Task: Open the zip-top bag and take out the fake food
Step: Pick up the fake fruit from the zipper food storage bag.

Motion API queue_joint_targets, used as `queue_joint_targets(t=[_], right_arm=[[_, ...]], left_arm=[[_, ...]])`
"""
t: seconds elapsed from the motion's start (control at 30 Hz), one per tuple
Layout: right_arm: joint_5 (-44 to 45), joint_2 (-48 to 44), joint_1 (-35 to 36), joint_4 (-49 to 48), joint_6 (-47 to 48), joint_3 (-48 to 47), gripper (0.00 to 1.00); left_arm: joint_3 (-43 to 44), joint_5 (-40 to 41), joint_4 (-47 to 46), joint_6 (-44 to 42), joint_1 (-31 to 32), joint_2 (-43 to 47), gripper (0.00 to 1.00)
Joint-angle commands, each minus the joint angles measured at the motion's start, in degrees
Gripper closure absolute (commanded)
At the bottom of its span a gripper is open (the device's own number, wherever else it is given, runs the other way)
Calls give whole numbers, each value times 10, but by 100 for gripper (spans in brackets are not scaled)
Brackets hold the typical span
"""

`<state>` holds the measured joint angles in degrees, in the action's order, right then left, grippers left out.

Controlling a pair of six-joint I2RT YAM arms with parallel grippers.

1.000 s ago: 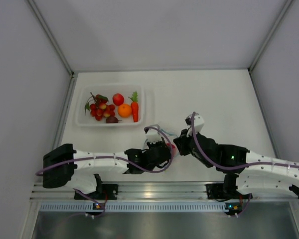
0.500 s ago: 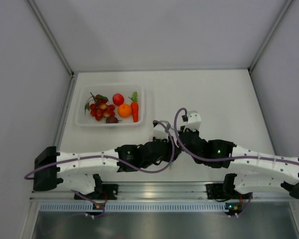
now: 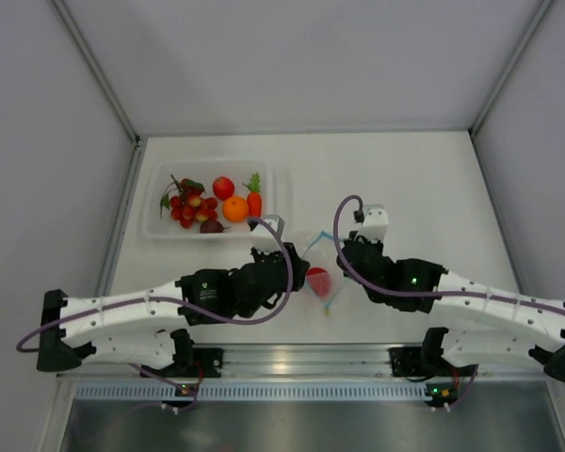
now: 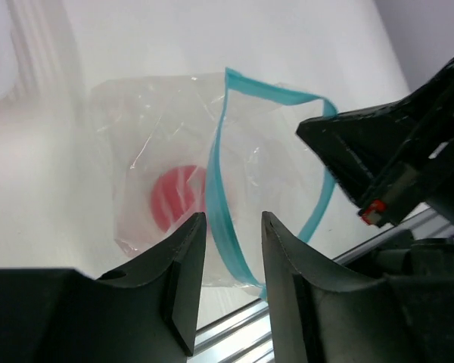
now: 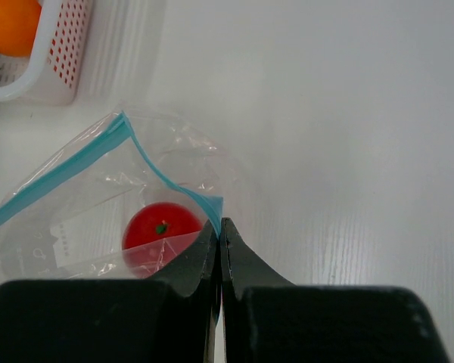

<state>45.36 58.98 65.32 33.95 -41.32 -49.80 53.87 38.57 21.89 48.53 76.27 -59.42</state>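
**Bag mouth faces the left arm**

The zip-top bag lies between both arms. The right gripper is pinched shut on its teal rim. The left gripper, jaws partly spread and apparently empty, faces the opening. A red fruit sits just inside.

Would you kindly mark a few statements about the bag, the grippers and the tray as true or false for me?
1. The right gripper is pinched shut on the edge of the zip-top bag. True.
2. The bag is empty. False: a red round fruit lies inside it.
3. The left gripper has its jaws apart. True.
4. The orange lies on the bare table. False: it sits in the tray with the other toys.
5. The bag's mouth is zipped shut. False: the teal zip strip gapes in an open loop.
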Motion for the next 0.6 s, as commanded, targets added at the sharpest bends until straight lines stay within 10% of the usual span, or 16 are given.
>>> queue_joint_targets(t=[0.0, 0.2, 0.33, 0.57], right_arm=[[12, -11, -7, 7, -14, -16, 100], [-2, -26, -1, 1, -9, -21, 100], [1, -54, 0, 2, -5, -9, 100], [-11, -111, -2, -9, 6, 16, 100]], left_arm=[[26, 21, 59, 3, 1, -38, 59], [48, -10, 59, -4, -6, -97, 48], [45, -7, 69, 4, -19, -121, 81], [52, -5, 68, 0, -47, -149, 100]])
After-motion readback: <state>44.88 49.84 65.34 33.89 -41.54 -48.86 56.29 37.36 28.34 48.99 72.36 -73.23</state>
